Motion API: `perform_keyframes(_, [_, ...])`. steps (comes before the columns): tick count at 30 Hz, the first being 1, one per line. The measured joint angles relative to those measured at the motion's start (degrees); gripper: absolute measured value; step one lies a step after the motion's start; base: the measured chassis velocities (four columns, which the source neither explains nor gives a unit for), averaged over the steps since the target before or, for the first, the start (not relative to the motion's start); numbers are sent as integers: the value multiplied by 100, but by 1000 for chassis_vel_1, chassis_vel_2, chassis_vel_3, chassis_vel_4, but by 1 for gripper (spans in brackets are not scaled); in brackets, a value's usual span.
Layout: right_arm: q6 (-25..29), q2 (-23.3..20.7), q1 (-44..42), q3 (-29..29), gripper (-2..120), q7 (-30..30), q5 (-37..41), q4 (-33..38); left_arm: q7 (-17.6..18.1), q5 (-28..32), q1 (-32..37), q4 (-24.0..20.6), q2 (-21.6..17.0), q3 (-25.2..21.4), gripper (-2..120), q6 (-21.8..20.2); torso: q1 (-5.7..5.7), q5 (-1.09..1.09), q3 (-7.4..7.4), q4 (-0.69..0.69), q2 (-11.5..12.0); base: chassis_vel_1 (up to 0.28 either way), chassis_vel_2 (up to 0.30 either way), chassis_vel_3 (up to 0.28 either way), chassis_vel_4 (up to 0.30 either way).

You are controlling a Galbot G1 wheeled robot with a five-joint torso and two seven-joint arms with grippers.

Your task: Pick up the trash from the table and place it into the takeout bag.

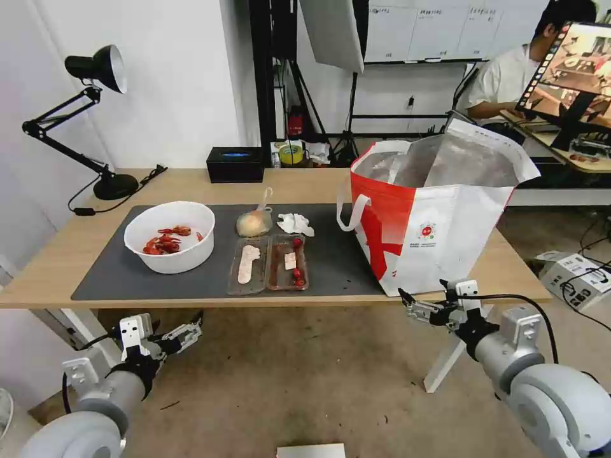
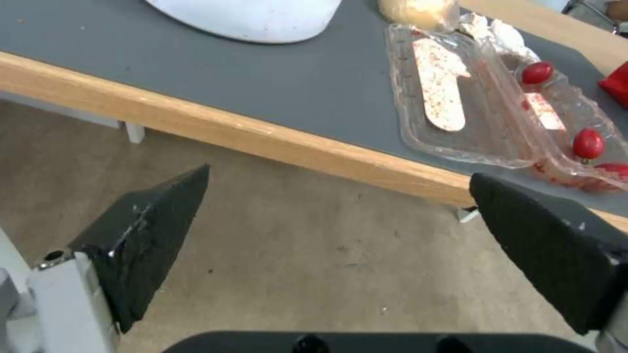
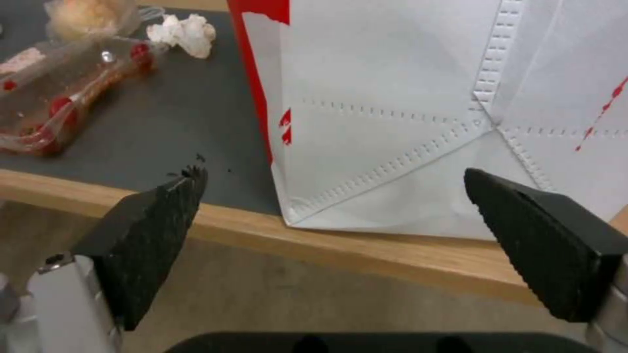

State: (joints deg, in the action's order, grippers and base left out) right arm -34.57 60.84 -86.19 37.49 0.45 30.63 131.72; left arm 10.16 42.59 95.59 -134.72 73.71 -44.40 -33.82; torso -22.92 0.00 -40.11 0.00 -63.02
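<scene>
Both the left hand (image 1: 191,332) and right hand (image 1: 414,306) are held spread, empty, in front of the bench's (image 1: 57,267) front edge. The crayfish bowl (image 1: 170,236), hinged tray (image 1: 268,264), tissue (image 1: 294,224) and knotted bag (image 1: 254,222) are left mid-bench beside the takeout bag (image 1: 439,216); shells could be spilled if the bowl is tipped

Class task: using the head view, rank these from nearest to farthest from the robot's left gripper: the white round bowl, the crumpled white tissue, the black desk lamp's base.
From the left gripper, in front of the table's front edge:
1. White round bowl with red crayfish shells, on the mat's left part.
2. Crumpled white tissue, mid-mat, farther back.
3. Black desk lamp's base, back-left on the wood.
</scene>
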Motion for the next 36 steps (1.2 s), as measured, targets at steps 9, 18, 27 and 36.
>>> perform_keyframes(9, [18, 108, 18, -104, 100, -16, -136, -40, 106, 354, -26, 51, 7, 44, 100, 186, 0, 0, 0, 0, 0, 0, 0, 0, 0])
perform_keyframes(18, [32, 178, 105, -211, 100, -29, -206, -103, 808, 1705, -192, 107, 20, 316, 100, 922, 1, 0, 0, 0, 0, 0, 0, 0, 0])
perform_keyframes(27, [42, 195, 174, -317, 100, -34, -246, -170, 1286, 3067, -413, 25, 117, 642, 100, 1494, 0, 1, 0, 0, 0, 0, 0, 0, 0])
perform_keyframes(36, [43, 159, 263, -386, 100, -32, -254, -213, 1477, 3907, -516, -76, 266, 943, 100, 1900, 0, 1, 0, 0, 0, 0, 0, 0, 0])
